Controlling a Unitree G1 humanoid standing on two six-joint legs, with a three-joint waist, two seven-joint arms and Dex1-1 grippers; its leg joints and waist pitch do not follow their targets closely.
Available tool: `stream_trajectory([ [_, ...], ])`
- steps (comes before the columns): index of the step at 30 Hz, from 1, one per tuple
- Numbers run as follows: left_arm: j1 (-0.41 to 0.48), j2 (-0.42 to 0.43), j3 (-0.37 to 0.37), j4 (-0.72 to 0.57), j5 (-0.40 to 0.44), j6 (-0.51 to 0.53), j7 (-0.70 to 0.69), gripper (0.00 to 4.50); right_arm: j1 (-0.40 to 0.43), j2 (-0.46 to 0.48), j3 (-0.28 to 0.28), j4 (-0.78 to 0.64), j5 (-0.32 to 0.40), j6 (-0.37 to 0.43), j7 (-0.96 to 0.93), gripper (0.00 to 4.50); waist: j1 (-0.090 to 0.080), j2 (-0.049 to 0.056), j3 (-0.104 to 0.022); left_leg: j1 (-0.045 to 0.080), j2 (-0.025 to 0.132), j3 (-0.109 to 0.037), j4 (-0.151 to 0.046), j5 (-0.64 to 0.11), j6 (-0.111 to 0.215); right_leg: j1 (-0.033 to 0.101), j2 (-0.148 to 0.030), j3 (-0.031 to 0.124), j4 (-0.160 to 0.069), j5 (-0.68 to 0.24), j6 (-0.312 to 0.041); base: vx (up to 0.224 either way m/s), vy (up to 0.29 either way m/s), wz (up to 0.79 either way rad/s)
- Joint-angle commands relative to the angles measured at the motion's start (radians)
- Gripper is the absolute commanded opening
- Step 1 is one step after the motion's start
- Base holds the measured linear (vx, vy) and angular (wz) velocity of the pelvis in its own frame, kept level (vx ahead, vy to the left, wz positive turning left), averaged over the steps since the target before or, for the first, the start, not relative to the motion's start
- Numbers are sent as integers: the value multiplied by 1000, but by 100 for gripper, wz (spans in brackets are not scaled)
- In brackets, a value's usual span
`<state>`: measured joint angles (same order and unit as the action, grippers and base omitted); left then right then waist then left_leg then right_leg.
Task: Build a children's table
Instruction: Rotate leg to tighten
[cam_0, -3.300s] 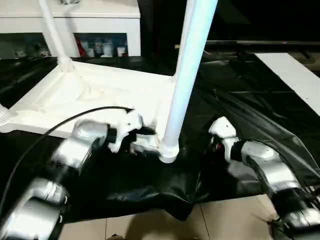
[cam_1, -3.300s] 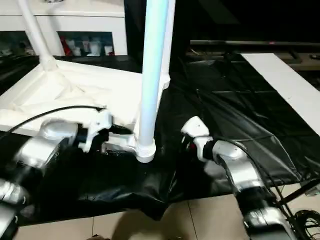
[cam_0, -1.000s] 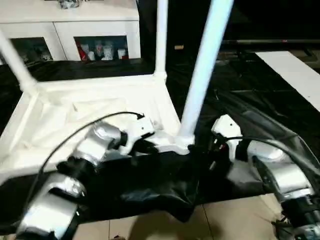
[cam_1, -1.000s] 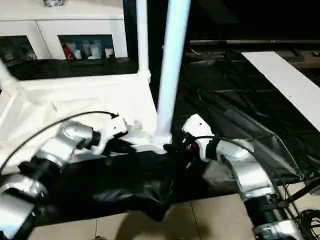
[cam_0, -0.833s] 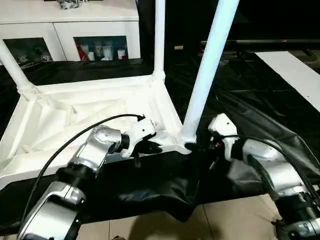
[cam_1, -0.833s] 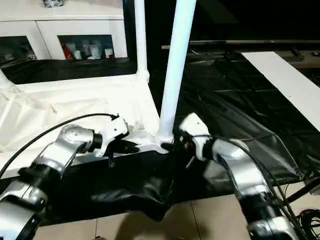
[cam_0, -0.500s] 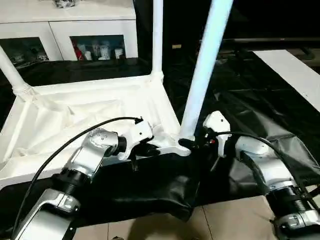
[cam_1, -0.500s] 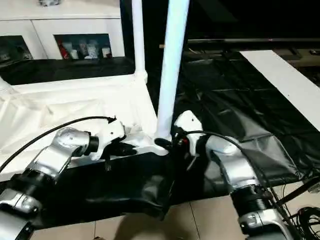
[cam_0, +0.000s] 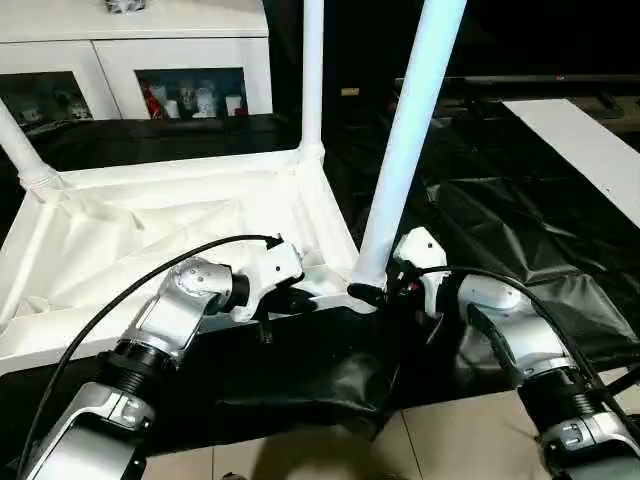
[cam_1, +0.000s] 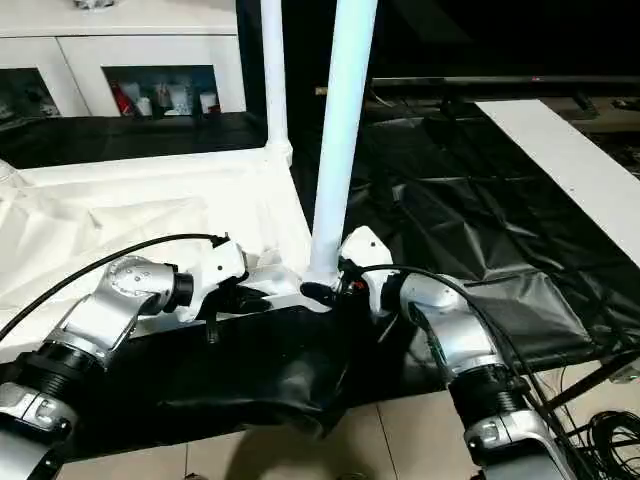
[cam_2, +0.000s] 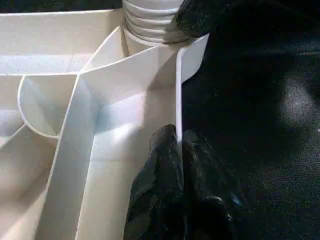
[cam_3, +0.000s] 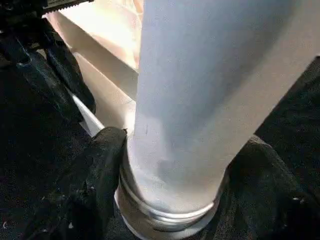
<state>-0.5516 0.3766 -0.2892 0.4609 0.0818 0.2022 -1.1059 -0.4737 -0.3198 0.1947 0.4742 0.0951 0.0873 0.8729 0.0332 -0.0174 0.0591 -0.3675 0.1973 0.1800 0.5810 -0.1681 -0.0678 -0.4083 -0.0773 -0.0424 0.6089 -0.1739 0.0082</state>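
Note:
The children's table lies upside down on the black sheet, its white tabletop (cam_0: 150, 240) with the ribbed underside facing up. Three white legs stand in corner sockets: the near right leg (cam_0: 410, 130), a far leg (cam_0: 312, 70) and a left leg (cam_0: 20, 150). My left gripper (cam_0: 295, 298) is shut on the tabletop's thin near rim (cam_2: 177, 100), just left of the near right corner. My right gripper (cam_0: 375, 290) holds the base of the near right leg (cam_3: 200, 100), one black finger (cam_3: 100, 170) on each side of its threaded collar.
A white cabinet (cam_0: 150, 40) with glass doors stands behind the work table. A white board (cam_0: 580, 130) lies at the far right. The black sheet (cam_0: 330, 380) hangs crumpled over the table's front edge above the tiled floor. A black cable (cam_0: 130, 290) loops over my left forearm.
My right gripper has moved left from beside the near right leg to its base, and its fingers now flank the collar. The left gripper stays on the rim. The camera shifted slightly.

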Motion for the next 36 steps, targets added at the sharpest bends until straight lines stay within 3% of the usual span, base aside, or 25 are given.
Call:
stream_trajectory([
  [1,36,4,-13,23,-9,18,-9,0,-13,5,-6,24,8,7,5,296,7,-13,-47,5,25,-11,-74,-329,27,32,-56,34,-96,-443,-164,0,0,0],
  [6,32,8,-16,23,-8,25,-12,0,-16,14,-13,54,15,0,15,273,5,-14,-45,4,25,-12,-76,-342,24,31,-56,35,-97,-451,-165,0,0,0],
  [9,33,11,-17,22,-8,26,-12,0,-9,18,-14,57,17,2,19,272,5,-6,-45,7,26,-13,-77,-355,18,29,-56,35,-99,-453,-168,0,0,0],
  [15,35,19,-20,22,-4,25,-8,0,6,20,-7,54,18,-2,23,270,4,-7,-45,7,27,-13,-79,-365,15,28,-55,35,-99,-451,-171,0,0,0],
  [20,28,-3,-7,39,0,26,48,0,6,47,-20,86,-14,7,-78,270,1,-7,-42,7,25,-15,-81,-387,5,25,-56,34,-105,-511,-153,0,0,0],
  [22,7,-54,5,77,19,51,151,0,-6,105,-68,147,-35,33,-273,270,-4,-10,-41,7,23,-16,-81,-400,-5,22,-58,32,-112,-570,-132,0,0,0],
  [24,-4,-78,9,96,26,64,193,0,-11,133,-92,169,-32,50,-347,270,-7,-9,-40,9,21,-23,-82,-420,-22,20,-60,27,-117,-635,-106,0,0,0],
  [25,-19,-105,11,120,34,76,237,0,-19,163,-118,195,-24,64,-421,270,-9,-5,-43,15,22,-27,-84,-433,-23,18,-60,28,-121,-624,-103,0,0,0],
  [28,-49,-157,17,159,37,102,303,0,-41,214,-153,246,-17,78,-545,270,-11,-1,-41,14,22,-27,-90,-455,-21,17,-55,25,-124,-582,-110,0,0,0],
  [30,-76,-199,31,192,36,127,367,0,-60,248,-170,281,-14,81,-619,270,-14,2,-40,27,19,-30,-90,-507,-29,12,-54,18,-131,-612,-106,0,0,0],
  [31,-101,-234,44,223,33,141,421,0,-78,273,-179,307,-20,84,-688,270,-17,9,-40,22,19,-33,-94,-515,-33,17,-56,17,-132,-600,-104,0,0,0],
  [34,-144,-295,74,278,24,152,512,0,-111,321,-199,343,-21,88,-786,269,-18,4,-43,35,16,-32,-91,-552,-28,8,-54,14,-141,-586,-99,0,0,0],
  [36,-162,-317,81,306,23,141,537,0,-129,346,-201,355,-23,84,-808,269,-17,2,-42,30,14,-31,-94,-543,-14,13,-53,12,-144,-565,-97,0,0,0],
])
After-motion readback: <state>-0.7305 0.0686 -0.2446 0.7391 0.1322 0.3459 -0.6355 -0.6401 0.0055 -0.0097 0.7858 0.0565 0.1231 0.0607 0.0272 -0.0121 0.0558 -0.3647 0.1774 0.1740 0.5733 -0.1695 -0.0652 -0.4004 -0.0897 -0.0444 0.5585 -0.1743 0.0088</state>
